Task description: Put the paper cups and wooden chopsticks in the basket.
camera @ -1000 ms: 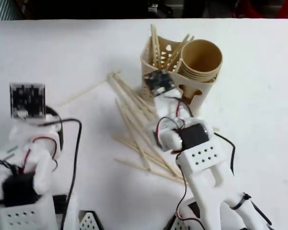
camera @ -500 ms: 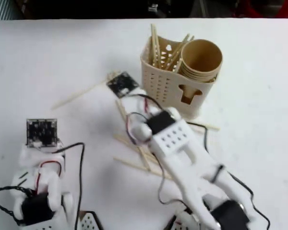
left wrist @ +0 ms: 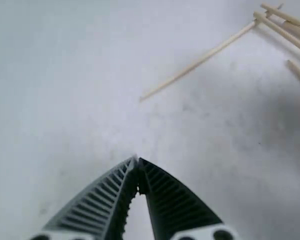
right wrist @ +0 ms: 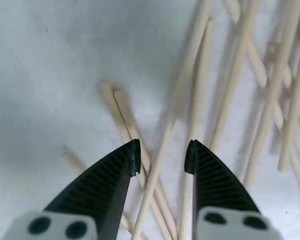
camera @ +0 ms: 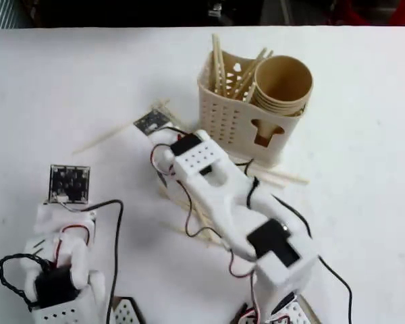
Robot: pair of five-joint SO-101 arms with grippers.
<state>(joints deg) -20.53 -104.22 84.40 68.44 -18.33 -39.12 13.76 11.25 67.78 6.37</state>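
Pale, slender wooden chopsticks, heaped loose on white table beside cream perforated plastic basket (stacked tan paper cups inside); right gripper narrowly parted over heap, left gripper closed, empty.

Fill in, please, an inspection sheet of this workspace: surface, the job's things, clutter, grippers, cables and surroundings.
Surface: white table, faint smudges and specks seen.
Job's things: basket upright, holding stacked paper cups and several chopsticks; loose chopsticks lie scattered on the table beside the basket.
Clutter: nothing seen.
Grippers: left gripper shut and empty, over bare table; right gripper open, low over the loose chopsticks, a stick seen between the jaws.
Cables: black cable loops beside the left arm; red and black wires run along the right arm.
Surroundings: dark space beyond the table's far edge, too dim to tell.
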